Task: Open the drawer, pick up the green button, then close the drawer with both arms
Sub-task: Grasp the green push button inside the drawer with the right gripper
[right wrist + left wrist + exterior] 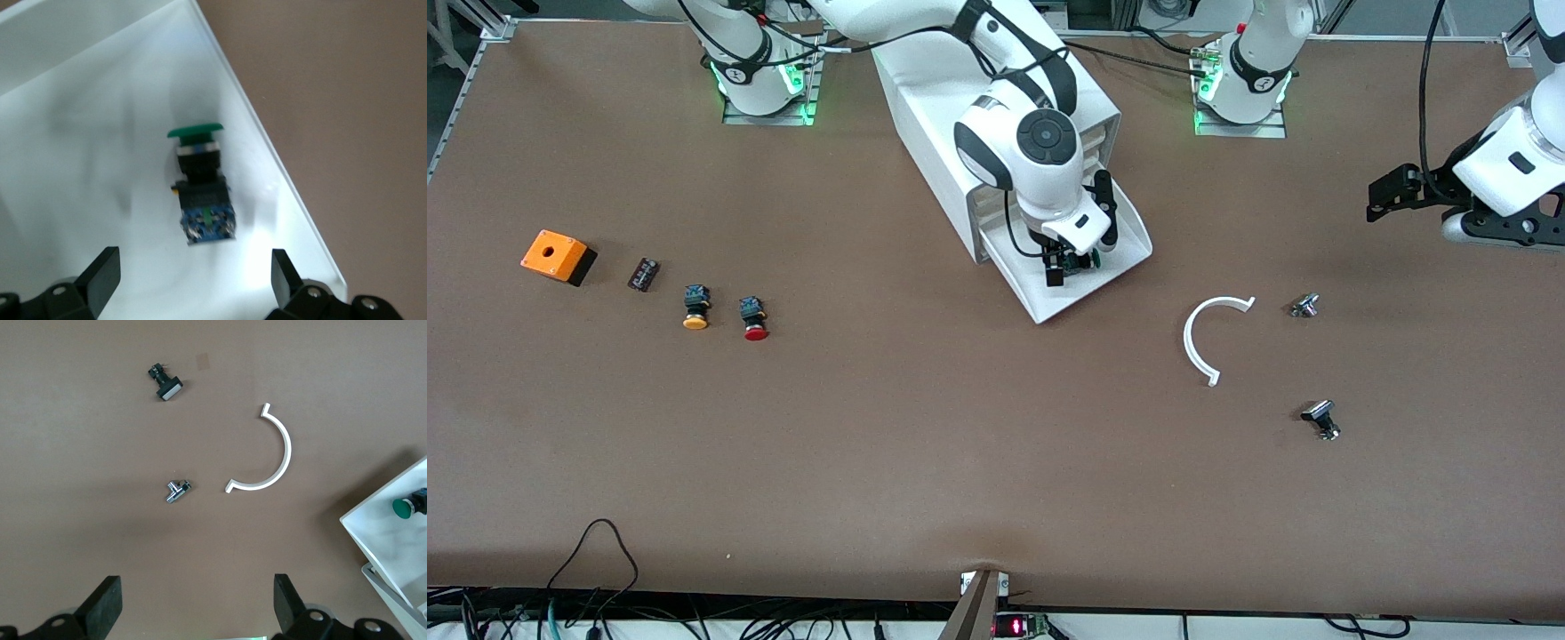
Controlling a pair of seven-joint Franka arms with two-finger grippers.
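With fingers apart, right pincer (193, 280) hangs over button (199, 193) — drawer (1129, 233) out, nothing legible.

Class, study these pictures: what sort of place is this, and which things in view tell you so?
Probably a robotics lab bench. Two arms are bolted to a brown table; the right gripper hangs open over the pulled-out drawer holding the green button; loose cables trail along the table's edge.
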